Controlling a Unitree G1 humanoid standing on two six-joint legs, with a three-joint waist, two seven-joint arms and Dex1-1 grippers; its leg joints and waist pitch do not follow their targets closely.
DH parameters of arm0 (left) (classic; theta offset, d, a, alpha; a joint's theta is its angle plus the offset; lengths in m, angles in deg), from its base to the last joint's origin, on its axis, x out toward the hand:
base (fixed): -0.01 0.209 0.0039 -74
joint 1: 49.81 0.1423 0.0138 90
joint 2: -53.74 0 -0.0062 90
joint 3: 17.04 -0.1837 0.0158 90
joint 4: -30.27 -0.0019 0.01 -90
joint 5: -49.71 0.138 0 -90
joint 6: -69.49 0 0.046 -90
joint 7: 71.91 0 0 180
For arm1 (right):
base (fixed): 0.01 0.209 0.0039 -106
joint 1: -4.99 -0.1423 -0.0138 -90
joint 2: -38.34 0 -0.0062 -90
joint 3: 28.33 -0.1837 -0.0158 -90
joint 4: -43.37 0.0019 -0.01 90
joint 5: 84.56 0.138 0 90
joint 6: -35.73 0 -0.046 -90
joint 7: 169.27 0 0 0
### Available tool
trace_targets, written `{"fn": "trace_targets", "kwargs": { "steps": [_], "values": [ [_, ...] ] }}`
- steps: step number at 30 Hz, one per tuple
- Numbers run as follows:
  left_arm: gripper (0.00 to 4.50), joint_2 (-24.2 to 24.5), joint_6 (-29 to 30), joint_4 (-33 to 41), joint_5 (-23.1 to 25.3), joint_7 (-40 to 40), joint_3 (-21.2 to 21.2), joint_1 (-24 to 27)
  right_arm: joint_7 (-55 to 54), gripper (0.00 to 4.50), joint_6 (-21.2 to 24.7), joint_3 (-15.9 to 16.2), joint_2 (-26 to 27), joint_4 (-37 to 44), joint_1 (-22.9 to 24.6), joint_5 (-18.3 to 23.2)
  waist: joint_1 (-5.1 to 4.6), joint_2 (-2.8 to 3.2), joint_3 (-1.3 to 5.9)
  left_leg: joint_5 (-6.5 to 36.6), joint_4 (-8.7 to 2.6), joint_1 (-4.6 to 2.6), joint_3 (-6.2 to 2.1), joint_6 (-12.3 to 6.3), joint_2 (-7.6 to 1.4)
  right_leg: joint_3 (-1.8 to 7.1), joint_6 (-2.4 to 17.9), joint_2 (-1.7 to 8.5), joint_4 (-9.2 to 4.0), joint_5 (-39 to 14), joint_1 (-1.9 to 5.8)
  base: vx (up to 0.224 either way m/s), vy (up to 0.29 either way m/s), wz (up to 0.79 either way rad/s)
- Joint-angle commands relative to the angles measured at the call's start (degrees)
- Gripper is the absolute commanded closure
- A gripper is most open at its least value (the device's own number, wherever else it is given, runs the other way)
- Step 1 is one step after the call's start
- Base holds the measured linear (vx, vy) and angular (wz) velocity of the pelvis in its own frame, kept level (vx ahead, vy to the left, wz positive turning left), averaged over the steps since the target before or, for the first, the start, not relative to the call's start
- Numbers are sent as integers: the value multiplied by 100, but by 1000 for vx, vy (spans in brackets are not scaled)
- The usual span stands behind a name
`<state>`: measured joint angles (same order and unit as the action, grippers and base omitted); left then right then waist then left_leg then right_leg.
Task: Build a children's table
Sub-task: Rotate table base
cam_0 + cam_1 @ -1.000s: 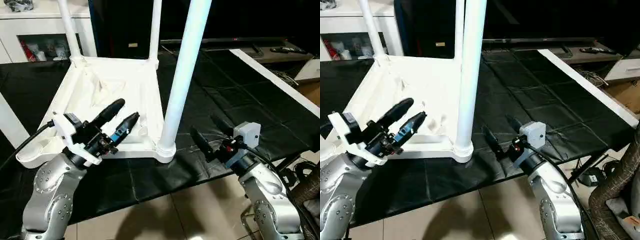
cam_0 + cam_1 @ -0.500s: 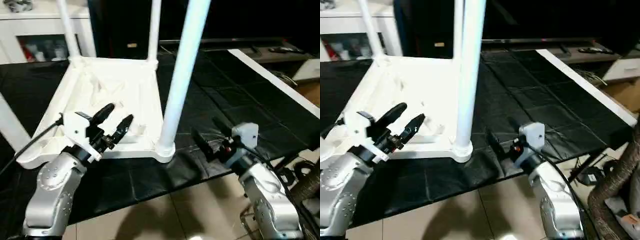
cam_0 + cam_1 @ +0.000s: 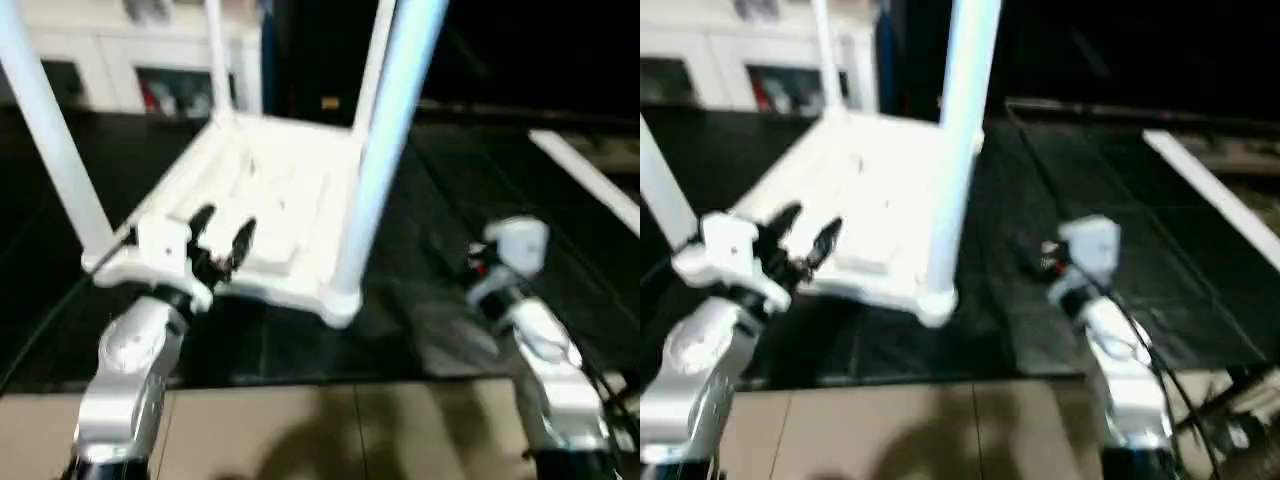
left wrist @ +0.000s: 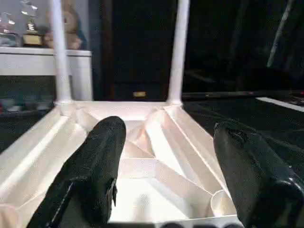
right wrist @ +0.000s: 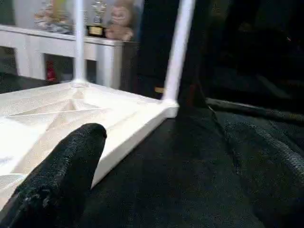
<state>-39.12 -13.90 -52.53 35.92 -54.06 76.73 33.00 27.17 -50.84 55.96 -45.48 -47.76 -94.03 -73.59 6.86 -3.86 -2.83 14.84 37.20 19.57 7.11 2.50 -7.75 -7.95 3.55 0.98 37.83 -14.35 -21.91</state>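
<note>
The children's table [image 3: 270,200] lies upside down on the black mat, its ribbed underside facing up. Its white legs stand upright, the nearest one [image 3: 385,150] at the front right corner. My left gripper [image 3: 222,238] is open at the table's front rim and holds nothing. In the left wrist view its two black fingers [image 4: 99,166] frame the ribbed underside [image 4: 156,156]. My right gripper [image 5: 166,142] is open and empty, low over the mat to the right of the table's front right corner. The table's side rim [image 5: 128,128] runs past its fingers [image 5: 71,166].
A black mat [image 3: 450,210] covers the work surface, with its front edge and tiled floor [image 3: 320,430] just below my arms. A white cabinet [image 3: 120,70] stands at the back left. A white strip [image 3: 590,180] runs along the mat's right side.
The whole picture has shifted and tilted, so the camera moved. My left gripper has drawn back from over the underside to the front rim, its fingers slightly wider apart. The right gripper stays open.
</note>
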Motion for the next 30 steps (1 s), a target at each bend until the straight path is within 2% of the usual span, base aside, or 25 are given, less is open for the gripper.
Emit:
{"fn": "trace_targets", "kwargs": {
  "steps": [1, 2, 3, 4, 5, 6, 7, 8, 9, 10, 11, 12, 13, 14, 15, 16, 17, 18, 19, 21, 22, 27, 30],
  "values": [
    [116, 27, 79, -17, 70, -66, -14, -13, 23, 0, 37, 10, 5, 86, -19, 76, 26, 138, 362, 239, -509, -4, -258, -554, -689, 502, -1158, 767, -799, -1313, 328, -28, -123, 8],
    [116, 22, 85, -21, 87, -82, -9, -14, 55, 0, 33, 46, -4, 117, 6, 80, 24, 174, 377, 266, -562, -138, -279, -645, -929, 539, -708, 933, -760, -652, 273, -7, -87, 11],
    [116, 5, 97, -22, 96, -98, 4, -15, 76, 0, 38, 82, -10, 150, 27, 88, 9, 127, 330, 386, -577, -82, -209, -611, -871, 554, -572, 953, -766, -672, 278, -7, -87, 11],
    [116, -7, 100, -27, 107, -115, 17, -16, 70, 0, 50, 93, -7, 170, 36, 96, 60, 56, 226, 748, -468, -55, 99, -394, -408, 514, -906, 857, -1023, -1839, 299, -14, -82, 14],
    [116, -24, 99, -31, 94, -117, 31, -18, 81, 0, 78, 99, 7, 191, 44, 137, 122, 56, 194, 631, -355, -77, 228, -281, -196, 427, -1507, 777, -1201, -3061, 272, -22, -53, 6],
    [116, -29, 111, -33, 90, -120, 35, -19, 83, 0, 98, 100, 14, 204, 46, 153, 147, 74, 205, 571, -381, -65, 228, -290, -211, 384, -1689, 734, -1243, -3215, 280, -22, -53, 6],
    [116, -31, 131, -32, 79, -123, 38, -20, 74, 0, 158, 98, 32, 234, 55, 175, 143, 111, 244, 552, -478, -21, 160, -296, -330, 259, -1901, 632, -1258, -2856, 333, 0, 0, 0],
    [116, -30, 149, -30, 69, -123, 37, -21, 64, 0, 213, 95, 47, 259, 64, 185, 98, 207, 309, 620, -602, -77, 6, -363, -658, 185, -1667, 647, -1213, -2152, 373, 0, 0, 0],
    [116, -23, 158, -31, 80, -130, 33, -22, 61, 0, 222, 101, 57, 271, 74, 180, 101, 263, 357, 666, -666, -137, -96, -435, -892, 207, -1409, 739, -1136, -1731, 388, 0, 0, 0],
    [116, -14, 168, -29, 93, -138, 27, -22, 44, 0, 113, 101, 64, 259, 80, 116, 61, 303, 361, 802, -838, -110, -281, -576, -1323, 344, -811, 936, -804, -910, 430, 0, 0, 0],
    [116, -1, 187, -28, 104, -139, 18, -22, 130, 0, -50, 95, 91, 231, 87, 160, 46, 261, 299, 1162, -878, -86, -239, -449, -1322, 536, -387, 1100, -669, -701, 382, 0, 0, 0],
    [116, 12, 238, -35, 120, -153, 11, -26, 223, 0, -41, 87, 115, 234, 98, 271, 51, 221, 249, 1382, -805, -73, -116, -251, -1092, 573, -291, 1148, -813, -1128, 349, 0, 0, 0],
    [116, 11, 264, -52, 127, -171, 11, -40, 218, 0, -42, 98, 92, 230, 104, 252, 122, 169, 196, 1165, -551, -126, 146, -43, -505, 498, -560, 1125, -1139, -2632, 337, 0, 0, 0],
    [116, 3, 296, -72, 125, -193, 20, -55, 188, 0, -34, 118, 66, 222, 107, 206, 186, 141, 182, 701, -511, -134, 217, -142, -382, 458, -947, 1022, -1248, -3351, 332, 0, 0, 0],
    [116, 7, 351, -104, 164, -240, 28, -73, 161, 0, 20, 109, 104, 225, 120, 254, 189, 149, 194, 609, -576, -127, 204, -184, -396, 396, -1044, 940, -1257, -3273, 358, 0, 0, 0],
    [116, -3, 357, -149, 172, -254, 45, -97, 139, 0, 39, 137, 111, 229, 143, 222, 125, 223, 264, 670, -713, -154, 59, -203, -651, 283, -946, 835, -1182, -2315, 373, 0, 0, 0],
    [116, 4, 369, -170, 211, -271, 39, -110, 143, 0, 41, 147, 128, 229, 155, 221, 102, 249, 284, 747, -748, -176, 1, -211, -762, 284, -826, 844, -1131, -1951, 367, 18, 56, 2],
    [116, 7, 371, -173, 220, -274, 36, -113, 145, 0, 40, 148, 131, 229, 157, 218, 60, 262, 301, 818, -786, -153, -59, -206, -879, 332, -566, 905, -1028, -1385, 376, 18, 56, 2],
    [116, 13, 376, -167, 225, -267, 25, -109, -80, 0, 146, 127, 136, 218, 142, 49, 56, 242, 296, 825, -783, -163, -47, -146, -881, 403, -319, 963, -970, -1112, 344, 25, 52, 4],
    [116, 9, 374, -167, 213, -260, 24, -107, -151, 0, 236, 119, 138, 221, 140, 13, 62, 237, 302, 714, -762, -118, -8, -117, -804, 433, -125, 1008, -932, -995, 389, 0, 0, 0],
    [116, -25, 353, -149, 155, -243, 43, -65, -180, 0, 407, 111, 135, 237, 139, 50, 71, 216, 293, 513, -743, -102, 28, -159, -747, 471, 3, 990, -915, -908, 388, 0, 0, 0],
    [116, -71, 432, -103, 185, -333, 44, 0, -37, 0, 334, 173, 98, 218, 171, 105, 69, 216, 307, 303, -732, -65, 27, -284, -758, 485, 83, 975, -874, -768, 403, 0, 0, 0],
    [116, -49, 477, -150, 249, -374, 42, -22, -100, 0, 444, 177, 126, 215, 202, 102, 68, 216, 283, 392, -734, -61, 38, -288, -736, 477, 29, 979, -925, -1037, 404, 0, 0, 0]
  ]
}}
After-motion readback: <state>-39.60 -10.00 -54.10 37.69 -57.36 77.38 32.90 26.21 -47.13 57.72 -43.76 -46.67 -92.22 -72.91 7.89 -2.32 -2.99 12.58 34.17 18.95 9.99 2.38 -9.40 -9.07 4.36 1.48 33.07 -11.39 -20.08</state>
